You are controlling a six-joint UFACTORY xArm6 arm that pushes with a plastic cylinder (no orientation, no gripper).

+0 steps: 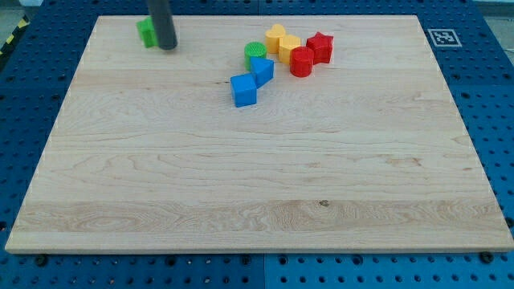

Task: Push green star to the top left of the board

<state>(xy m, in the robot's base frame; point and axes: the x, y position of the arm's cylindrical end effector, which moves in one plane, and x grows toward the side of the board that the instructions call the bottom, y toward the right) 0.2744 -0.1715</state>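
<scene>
The green star [145, 32] lies near the board's top left corner, partly hidden behind my rod. My tip [166, 46] rests on the board just right of the star, touching or almost touching it. The rod rises out of the view's top. A cluster of other blocks sits at the top centre: a green cylinder [254, 53], a blue block [262, 70], a blue cube [243, 89], two yellow blocks [275, 37] [290, 46], a red cylinder [302, 61] and a red star [320, 47].
The wooden board [257, 185] lies on a blue perforated table. A black-and-white marker tag [442, 37] sits beyond the board's top right corner.
</scene>
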